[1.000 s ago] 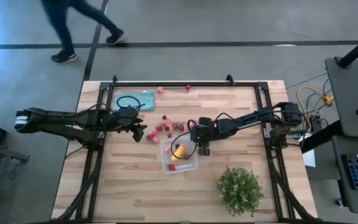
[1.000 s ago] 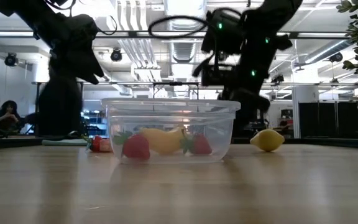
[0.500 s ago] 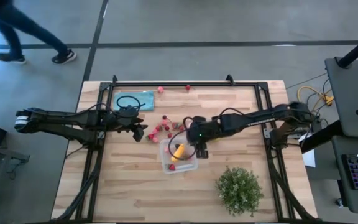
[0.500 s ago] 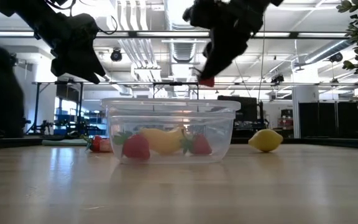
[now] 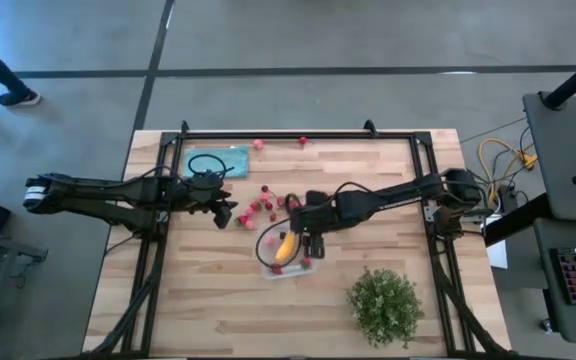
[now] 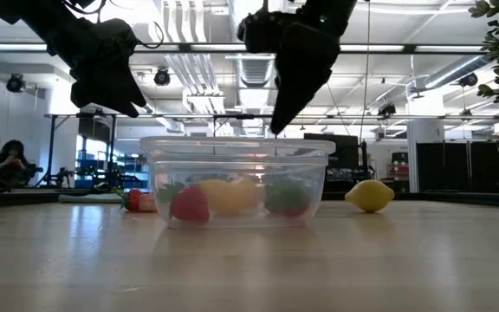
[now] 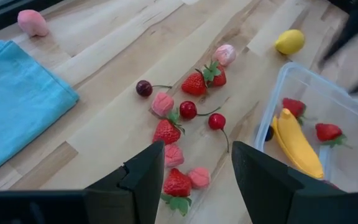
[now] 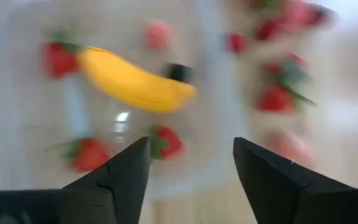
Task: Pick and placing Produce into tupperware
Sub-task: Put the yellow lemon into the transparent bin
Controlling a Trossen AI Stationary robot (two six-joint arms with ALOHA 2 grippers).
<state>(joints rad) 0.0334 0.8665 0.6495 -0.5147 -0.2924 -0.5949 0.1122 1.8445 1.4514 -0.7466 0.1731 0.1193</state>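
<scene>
Produce (image 7: 185, 111) scattered mid-desk beside tupperware (image 5: 286, 255) already holding banana (image 7: 296, 144) and strawberries; right hand (image 5: 306, 243) poised above it, fingers apart and empty, likely post-drop; left hand (image 7: 194, 180) waiting, fingers apart, over loose berries.

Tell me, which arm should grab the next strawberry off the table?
Probably left. The left gripper hovers open beside the loose strawberries, with nothing held. The right gripper, open and empty, is over the tupperware, farther from them.

Scattered red toy strawberries and cherries (image 7: 188, 109) on pale wood; clear plastic box (image 7: 309, 134) at three o'clock, teal cloth (image 7: 14, 99) at nine.
</scene>
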